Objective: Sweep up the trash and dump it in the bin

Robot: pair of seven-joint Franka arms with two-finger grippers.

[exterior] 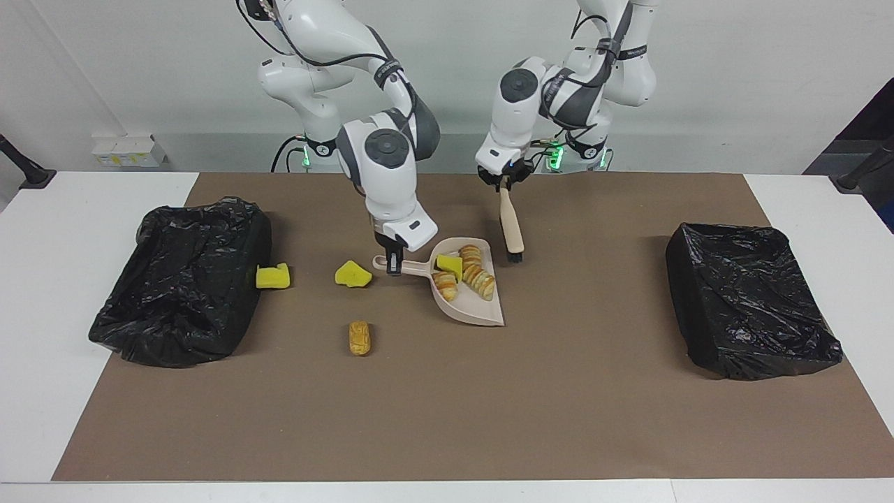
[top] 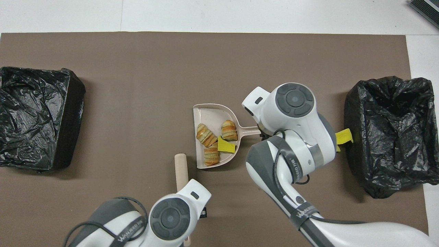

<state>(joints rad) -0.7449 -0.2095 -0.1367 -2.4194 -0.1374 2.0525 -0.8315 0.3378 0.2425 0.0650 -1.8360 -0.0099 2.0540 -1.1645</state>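
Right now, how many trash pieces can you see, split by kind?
Yellow sponge chunks: 3, one in the dustpan, two on the mat
Bread pieces: 4, three in the dustpan, one on the mat
Total: 7
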